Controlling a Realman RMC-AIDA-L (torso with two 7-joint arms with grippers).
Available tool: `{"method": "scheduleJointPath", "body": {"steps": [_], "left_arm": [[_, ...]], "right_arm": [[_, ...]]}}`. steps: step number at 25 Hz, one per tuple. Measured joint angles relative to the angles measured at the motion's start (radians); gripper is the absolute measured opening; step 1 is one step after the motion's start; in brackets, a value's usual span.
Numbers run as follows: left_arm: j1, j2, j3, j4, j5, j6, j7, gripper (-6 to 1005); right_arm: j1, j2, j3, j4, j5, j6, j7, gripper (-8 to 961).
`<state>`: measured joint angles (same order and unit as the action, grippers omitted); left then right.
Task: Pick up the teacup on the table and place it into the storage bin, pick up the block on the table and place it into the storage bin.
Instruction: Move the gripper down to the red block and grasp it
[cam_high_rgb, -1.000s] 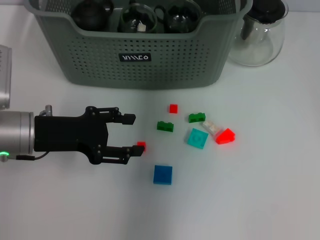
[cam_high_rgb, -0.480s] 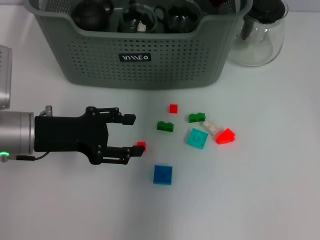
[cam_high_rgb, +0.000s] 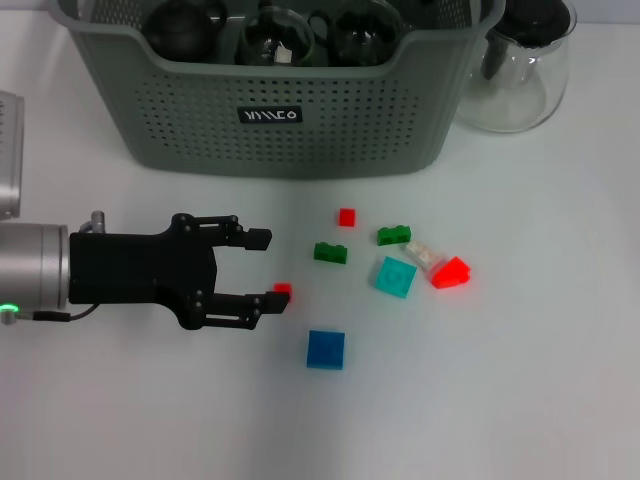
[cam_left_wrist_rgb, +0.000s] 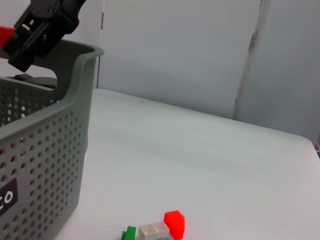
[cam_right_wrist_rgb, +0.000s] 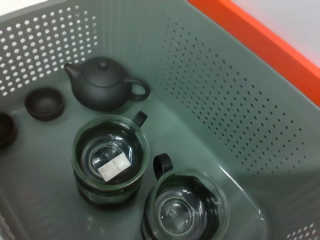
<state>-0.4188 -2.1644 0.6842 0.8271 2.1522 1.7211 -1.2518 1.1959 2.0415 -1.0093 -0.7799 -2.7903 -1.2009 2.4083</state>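
I see the left gripper (cam_high_rgb: 265, 269) with fingers wide; one finger half hides a small red block (cam_high_rgb: 283, 290). The right gripper is in the left wrist view.

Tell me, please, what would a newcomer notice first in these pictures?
The black left gripper lies low over the white table, fingers open, one over a small red block. To its right, bright blocks lie scattered, among them a blue block. Behind them stands the grey-green storage bin, with a dark teapot and glass cups inside.

The storage bin (cam_high_rgb: 290, 120) is cut off by the head view's top edge, as is the glass pitcher (cam_high_rgb: 520, 70).
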Motion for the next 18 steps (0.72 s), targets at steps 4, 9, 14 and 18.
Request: {"method": "scheduleJointPath", "body": {"steps": [4, 9, 14, 18], "left_arm": [[0.000, 0.000, 0.000, 0.001, 0.000, 0.000, 0.000, 765], [0.000, 0.000, 0.000, 0.003, 0.000, 0.000, 0.000, 765], [0.000, 0.000, 0.000, 0.005, 0.000, 0.002, 0.000, 765], [0.000, 0.001, 0.000, 0.006, 0.000, 0.002, 0.000, 765]], "right_arm": [[-0.007, 0.007, 0.000, -0.032, 0.014, 0.007, -0.006, 486], [-0.072, 0.014, 0.004, -0.220, 0.171, -0.061, -0.043, 644], [-0.188, 0.010, 0.007, -0.423, 0.424, -0.211, -0.101, 751], [-0.288, -0.003, 0.011, -0.521, 0.616, -0.371, -0.166, 748]]}}
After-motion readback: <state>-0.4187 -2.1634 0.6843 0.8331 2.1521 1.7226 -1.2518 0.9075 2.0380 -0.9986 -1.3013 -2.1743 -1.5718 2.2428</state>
